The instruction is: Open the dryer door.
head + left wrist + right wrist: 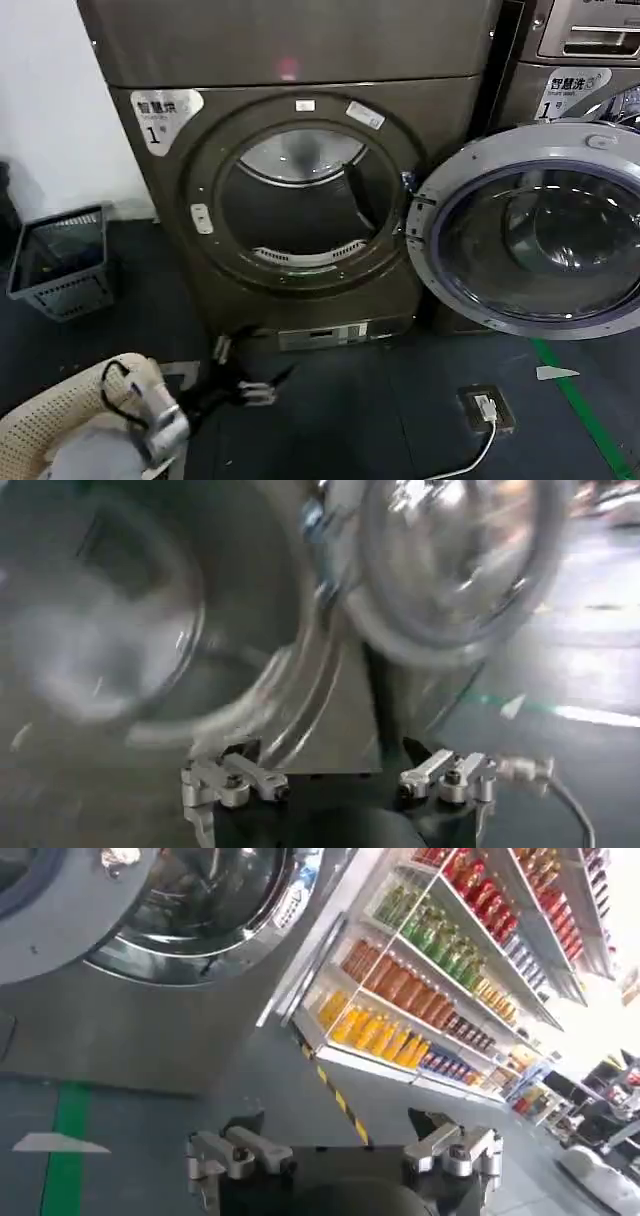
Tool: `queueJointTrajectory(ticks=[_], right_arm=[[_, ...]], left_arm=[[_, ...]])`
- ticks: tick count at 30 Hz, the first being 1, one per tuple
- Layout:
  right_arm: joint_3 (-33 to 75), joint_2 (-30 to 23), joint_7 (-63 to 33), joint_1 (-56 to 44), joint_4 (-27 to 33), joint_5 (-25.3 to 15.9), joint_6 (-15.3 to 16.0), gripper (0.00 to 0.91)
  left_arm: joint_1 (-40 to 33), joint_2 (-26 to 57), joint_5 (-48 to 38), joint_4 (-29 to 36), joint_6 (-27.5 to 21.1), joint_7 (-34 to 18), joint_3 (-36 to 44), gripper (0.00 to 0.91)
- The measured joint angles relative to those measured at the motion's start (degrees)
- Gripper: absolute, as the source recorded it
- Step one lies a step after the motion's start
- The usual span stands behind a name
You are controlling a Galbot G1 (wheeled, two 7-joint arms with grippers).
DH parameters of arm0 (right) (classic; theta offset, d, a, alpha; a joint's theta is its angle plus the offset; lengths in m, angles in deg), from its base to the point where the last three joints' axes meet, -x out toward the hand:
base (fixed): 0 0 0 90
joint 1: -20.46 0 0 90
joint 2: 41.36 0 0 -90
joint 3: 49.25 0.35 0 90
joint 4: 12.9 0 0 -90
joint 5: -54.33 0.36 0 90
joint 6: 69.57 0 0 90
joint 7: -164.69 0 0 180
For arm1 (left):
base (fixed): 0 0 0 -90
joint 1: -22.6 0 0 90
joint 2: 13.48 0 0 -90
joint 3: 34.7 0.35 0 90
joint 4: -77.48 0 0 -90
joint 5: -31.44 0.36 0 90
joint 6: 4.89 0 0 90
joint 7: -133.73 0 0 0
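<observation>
The dryer door stands swung wide open to the right of the bronze-grey dryer, its pale grey inner rim and dark glass facing me. The round drum opening is uncovered. My left gripper hangs low in front of the dryer's base, near the floor, apart from the door. In the left wrist view the left gripper is open and empty, with the blurred door ahead. In the right wrist view my right gripper is open and empty above the floor, pointing away toward shop shelves.
A grey basket sits on the floor at the left wall. A second machine stands behind the open door. A floor socket with a white cable and a green floor line lie at the right. Shelves of bottles line the aisle.
</observation>
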Motion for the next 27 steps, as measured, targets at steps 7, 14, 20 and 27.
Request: queueJointTrajectory(ticks=[7,14,20,27], right_arm=[[-0.39,-0.16,-0.05,0.60,-0.03,-0.16,0.28,0.907],[-0.75,-0.49,-0.87,1.02,0.05,-0.55,0.83,0.907],[-0.75,-1.11,-2.60,1.08,-0.43,-0.58,2.38,0.907],[-0.72,-2.20,-3.14,0.95,-0.74,-0.51,2.80,0.907]], left_arm=[[10.64,-2.45,-9.23,-1.30,-6.57,-2.43,-13.34,0.907],[18.95,-5.80,-17.10,-1.69,-17.02,-8.51,-25.34,0.907],[21.55,-7.30,-22.45,-2.91,-22.81,-12.71,-31.74,0.907],[23.70,-5.93,-31.38,-4.59,-22.80,-16.37,-37.07,0.907]])
